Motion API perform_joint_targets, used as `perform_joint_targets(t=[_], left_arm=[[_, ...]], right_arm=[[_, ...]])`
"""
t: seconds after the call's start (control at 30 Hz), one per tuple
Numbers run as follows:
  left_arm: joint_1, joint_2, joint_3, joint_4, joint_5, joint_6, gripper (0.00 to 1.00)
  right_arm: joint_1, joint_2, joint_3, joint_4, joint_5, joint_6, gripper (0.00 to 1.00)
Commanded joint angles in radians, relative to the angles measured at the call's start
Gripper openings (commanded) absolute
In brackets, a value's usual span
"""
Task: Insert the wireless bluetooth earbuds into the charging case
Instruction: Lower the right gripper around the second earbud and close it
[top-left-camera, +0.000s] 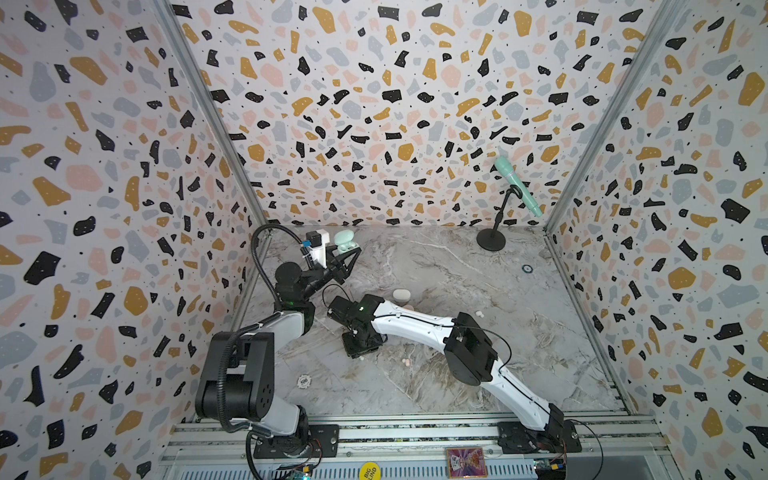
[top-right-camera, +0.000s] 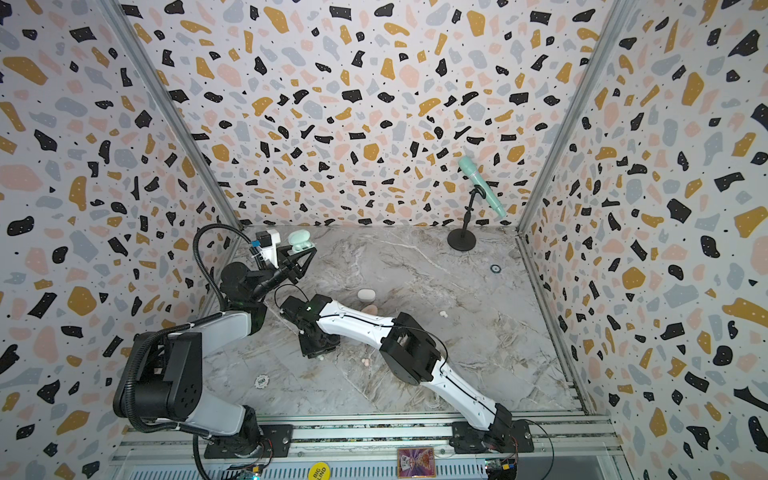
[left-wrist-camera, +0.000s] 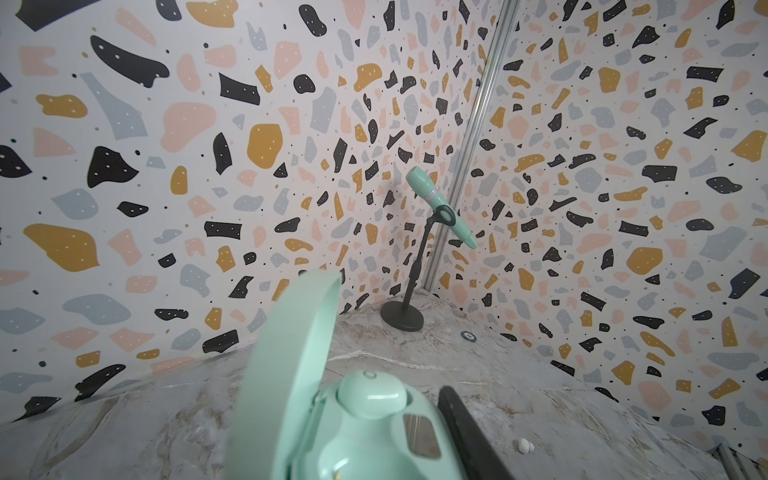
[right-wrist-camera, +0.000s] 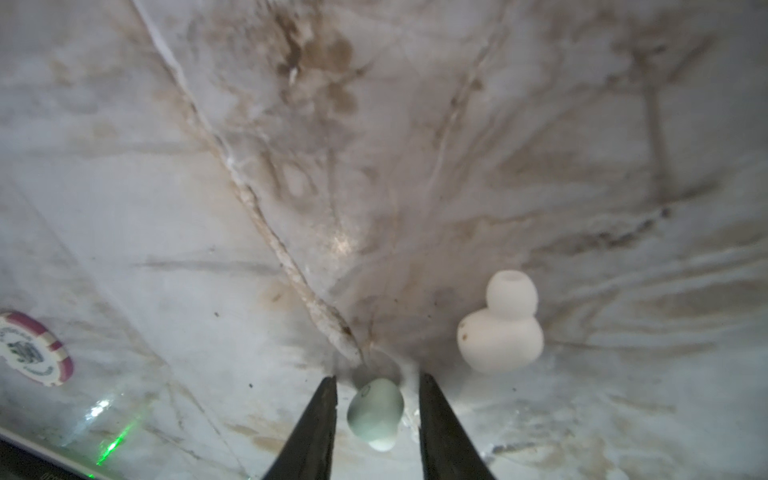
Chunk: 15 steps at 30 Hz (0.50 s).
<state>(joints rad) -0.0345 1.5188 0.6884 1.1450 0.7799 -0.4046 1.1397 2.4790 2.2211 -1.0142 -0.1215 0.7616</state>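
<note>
The marble table (top-left-camera: 457, 270) carries most items. A mint microphone (top-left-camera: 517, 187) is mounted on a stand at the back right.

The mint case (top-left-camera: 343, 237) is held clear of the table at the back left by the left gripper (top-left-camera: 346, 250), whose fingers are clamped on its base. In the left wrist view the lid is seen hinged open and one glossy, rounded mint earbud, the seated earbud (left-wrist-camera: 370, 395), is set in a well.

A white case (top-left-camera: 401, 294) and a pink case (top-right-camera: 369, 309) are placed near mid-table, touching or almost so; the pink one is partly hidden by the right arm.

A chip (right-wrist-camera: 35, 349) is located front left.

The right gripper (right-wrist-camera: 377, 377) is pointed down at the table. Its fingers are parted, and a loose mint earbud (right-wrist-camera: 376, 409), bean-shaped with a pale tip, is bracketed between them with a gap on each side.

A matte white earbud (right-wrist-camera: 500, 332) with a hollow round tip is positioned just beside it. A second white earbud (top-left-camera: 478, 313) is located well to the right. Pink earbuds (top-left-camera: 408, 363) are seen near the right gripper, too small for detail.
</note>
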Motion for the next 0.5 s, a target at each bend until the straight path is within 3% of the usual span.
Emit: perform_joint_targets(t=[0.0,0.47], left_arm=[[0.004,0.003,0.028,0.070,0.016,-0.001,0.36],[0.004,0.006,0.027,0.075,0.019,-0.008,0.36]], right_arm=[[0.008,0.007,0.031,-0.061,-0.004,-0.002,0.33],[0.012,0.043,0.080,-0.107,0.025,-0.010,0.22]])
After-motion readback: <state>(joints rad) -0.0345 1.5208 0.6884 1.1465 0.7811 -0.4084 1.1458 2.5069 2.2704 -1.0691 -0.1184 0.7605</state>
